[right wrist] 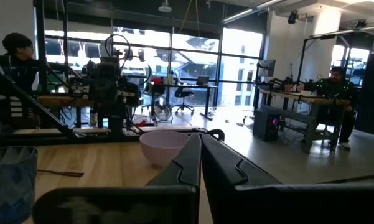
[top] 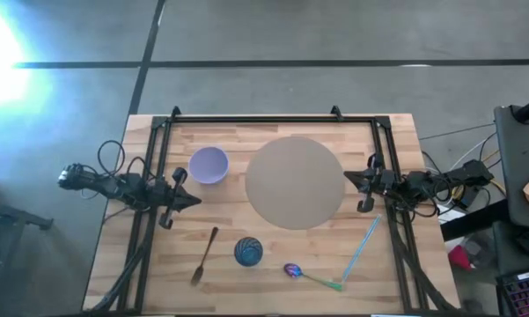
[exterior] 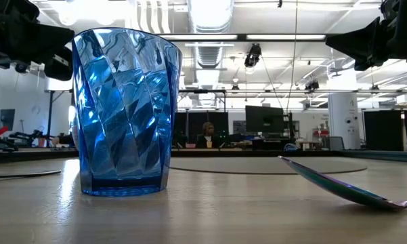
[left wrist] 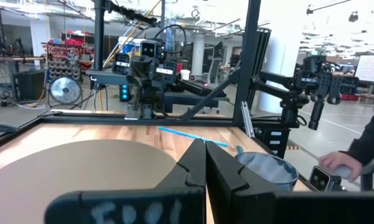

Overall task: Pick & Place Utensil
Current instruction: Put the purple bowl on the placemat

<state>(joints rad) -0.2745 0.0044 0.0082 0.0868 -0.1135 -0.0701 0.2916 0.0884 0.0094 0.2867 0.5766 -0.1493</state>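
Three utensils lie flat on the wooden table near its front edge: a dark utensil (top: 204, 255) at the left, an iridescent spoon with a green handle (top: 308, 276), and a light blue stick-like utensil (top: 363, 246) at the right. A ribbed blue cup (top: 248, 252) stands upright between the first two. Further back are a lavender bowl (top: 209, 165) and a round tan mat (top: 295, 182). My left gripper (top: 194, 201) hovers shut left of the mat, holding nothing. My right gripper (top: 348, 176) hovers shut at the mat's right rim, also holding nothing.
A black frame (top: 255, 118) runs along the table's far edge and down both sides. In the low view the cup (exterior: 125, 112) and the spoon (exterior: 338, 186) stand close to the camera. A person's hand (left wrist: 342, 165) shows beyond the cup.
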